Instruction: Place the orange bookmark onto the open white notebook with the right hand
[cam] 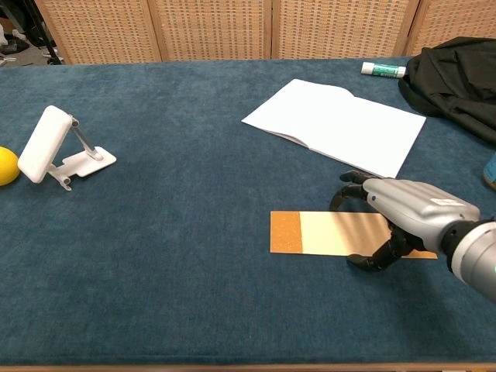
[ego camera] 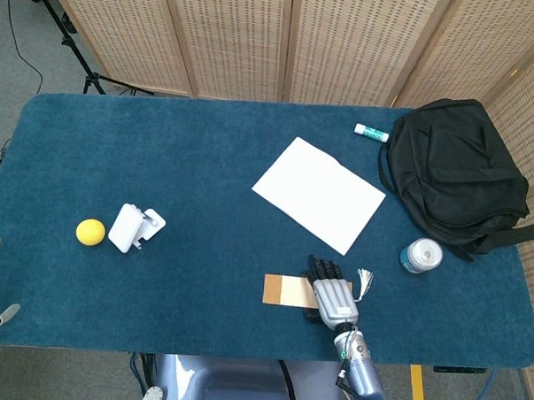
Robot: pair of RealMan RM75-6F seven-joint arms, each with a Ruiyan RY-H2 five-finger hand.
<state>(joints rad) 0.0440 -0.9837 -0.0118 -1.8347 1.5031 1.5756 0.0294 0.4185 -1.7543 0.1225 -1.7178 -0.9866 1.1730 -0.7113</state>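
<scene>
The orange bookmark [cam: 314,232] lies flat on the blue table near the front edge, with an orange left end and a pale middle; in the head view the bookmark [ego camera: 282,290] shows a white tassel [ego camera: 363,282] past its right end. My right hand [cam: 407,217] covers its right end, fingers curled over the far edge and thumb at the near edge, gripping it. The open white notebook [cam: 337,124] lies apart from it, further back. Only the fingertips of my left hand [ego camera: 3,316] show at the far left, spread and empty.
A black backpack [ego camera: 454,177] fills the back right, with a white glue stick [ego camera: 371,131] beside it and a can [ego camera: 421,255] in front. At the left stand a white phone holder [cam: 58,147] and a yellow ball [cam: 6,165].
</scene>
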